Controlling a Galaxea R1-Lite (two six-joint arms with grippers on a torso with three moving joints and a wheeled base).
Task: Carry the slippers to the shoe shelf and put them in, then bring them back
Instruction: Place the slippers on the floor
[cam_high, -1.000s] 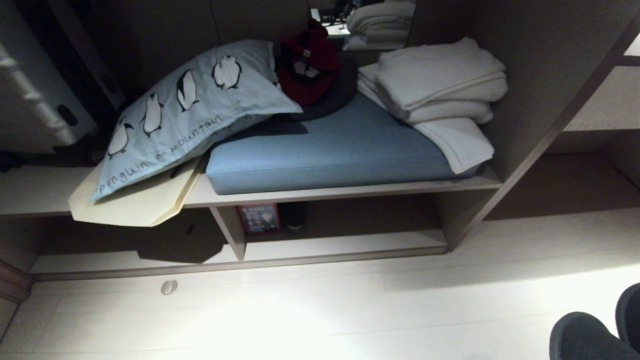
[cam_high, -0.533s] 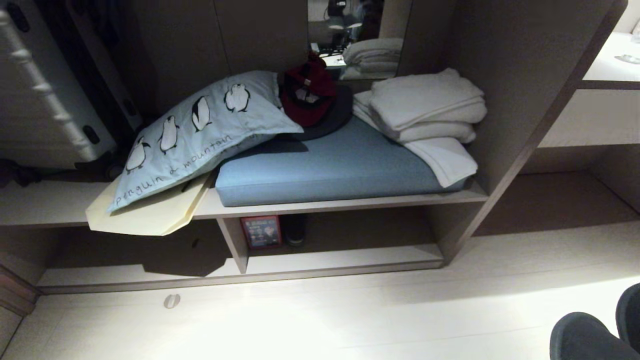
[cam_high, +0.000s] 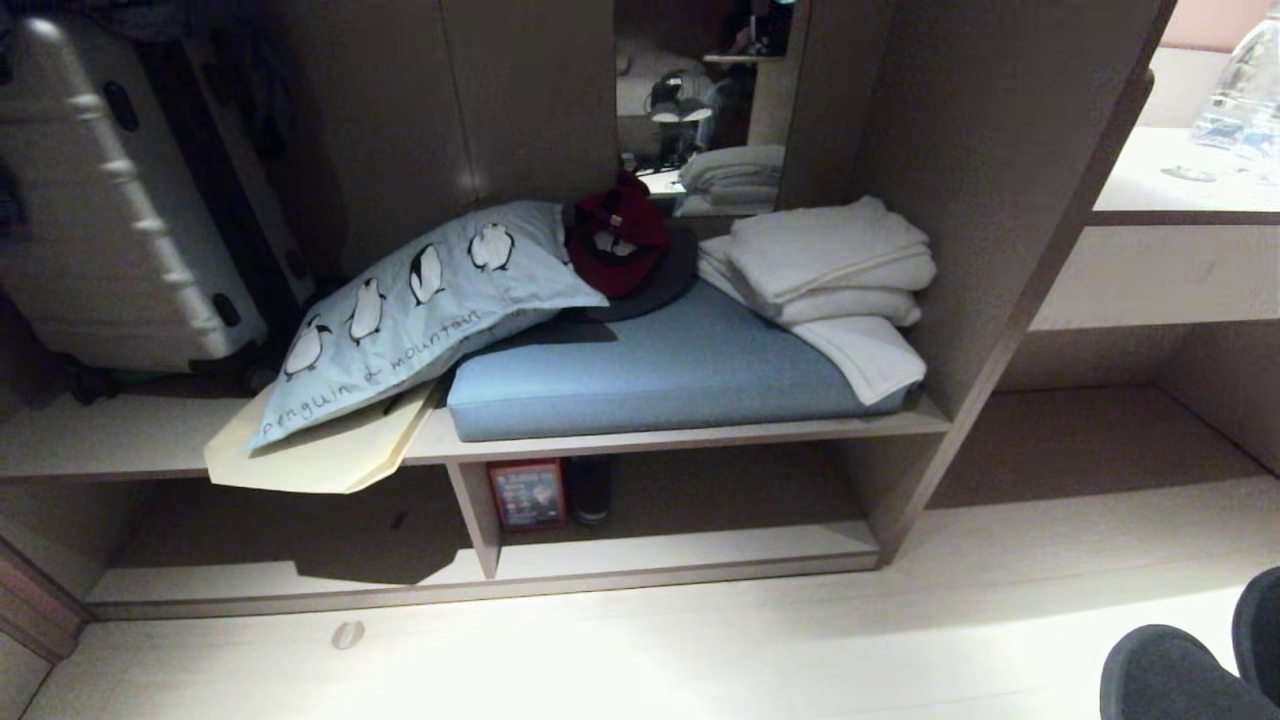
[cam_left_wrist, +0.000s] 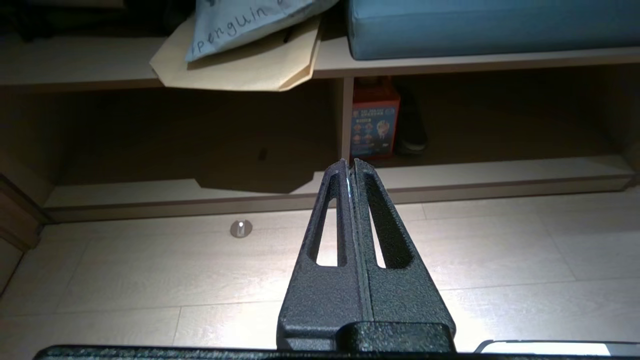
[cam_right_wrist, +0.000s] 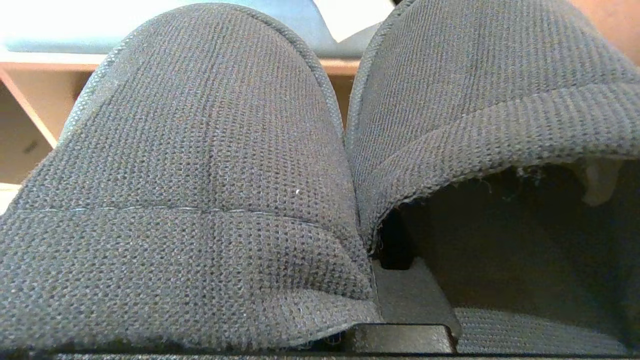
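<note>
Slippers (cam_right_wrist: 210, 165) sit clamped side by side in the right gripper (cam_right_wrist: 400, 300), toes showing at the head view's lower right corner, while the left gripper (cam_left_wrist: 351, 167) hangs pressed together and empty. Over the last second the view has tilted upward, so the shoe shelf (cam_high: 680, 555) sits lower in frame; carrying in probably comes next.

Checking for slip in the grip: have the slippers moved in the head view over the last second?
No. The slippers sit in the same corner; only the camera tilted up, sliding the shelf down.
</note>
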